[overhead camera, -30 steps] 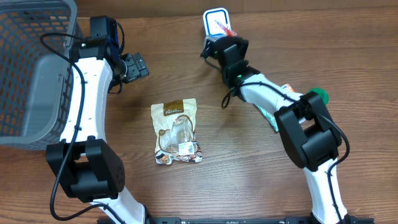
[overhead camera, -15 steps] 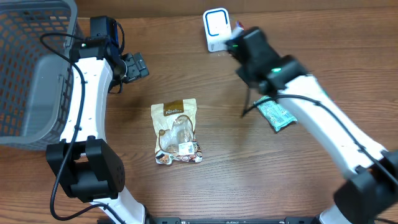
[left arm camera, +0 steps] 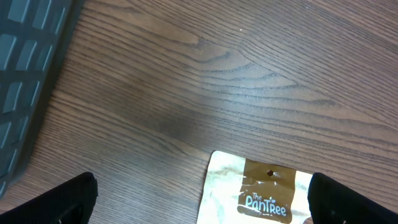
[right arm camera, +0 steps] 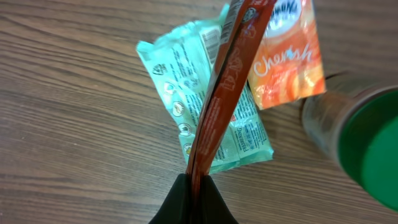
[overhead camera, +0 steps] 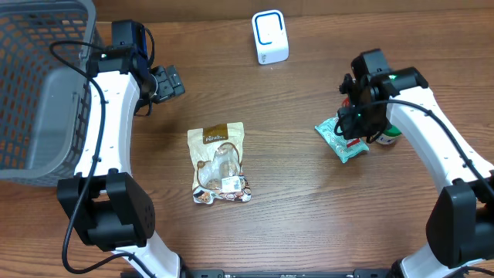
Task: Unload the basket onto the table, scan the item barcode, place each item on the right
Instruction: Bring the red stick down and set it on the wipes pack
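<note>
Two white-and-black arms, each trailing a black cable.

The left arm [overhead camera: 103, 116] and right arm [overhead camera: 434, 137] share smooth white link shells and bulky black joint housings [overhead camera: 116, 212]. Behind each end effector a thin black cable [overhead camera: 98, 147] runs along the white shell and loops loose near the wrist. The left gripper [overhead camera: 171, 81] is matte black with blocky fingers [left arm camera: 65, 199]; the right gripper [right arm camera: 194, 198] tapers to dark, narrow tips. Just behind the right gripper, a small green light [overhead camera: 391, 76] glows on the black wrist block.
</note>
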